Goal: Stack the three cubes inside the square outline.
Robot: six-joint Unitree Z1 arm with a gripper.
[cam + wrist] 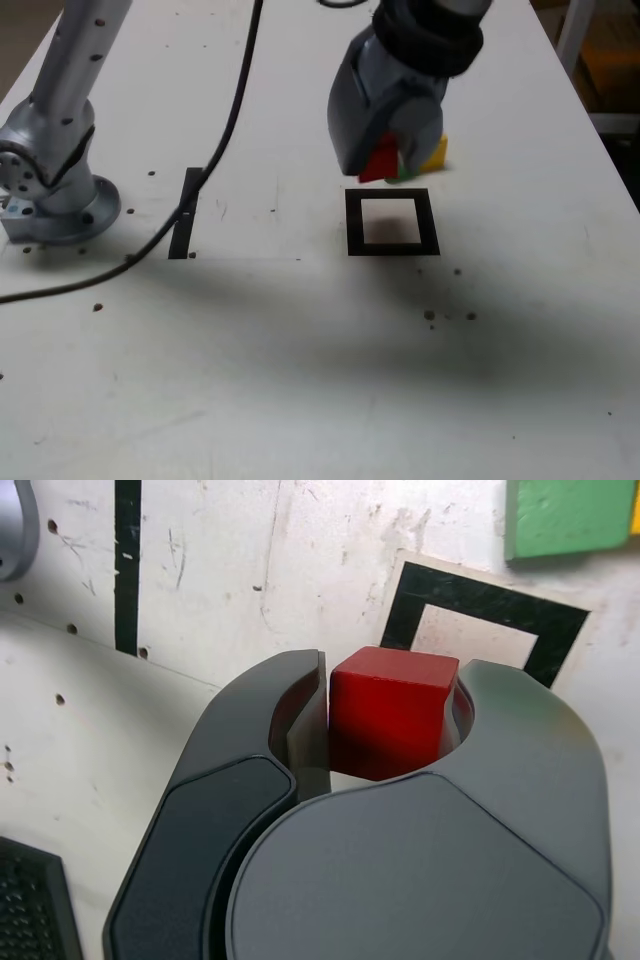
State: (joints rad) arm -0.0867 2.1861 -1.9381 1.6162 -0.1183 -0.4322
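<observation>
The grey gripper (pixel 390 730) was clamped on the small red cube (pixel 392 723), held above the white table just behind the black tape square outline (pixel 392 222), so an early release risked landing it on the tape.

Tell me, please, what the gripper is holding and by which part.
The gripper holds the red cube, its jaws clamped on two opposite side faces.
</observation>
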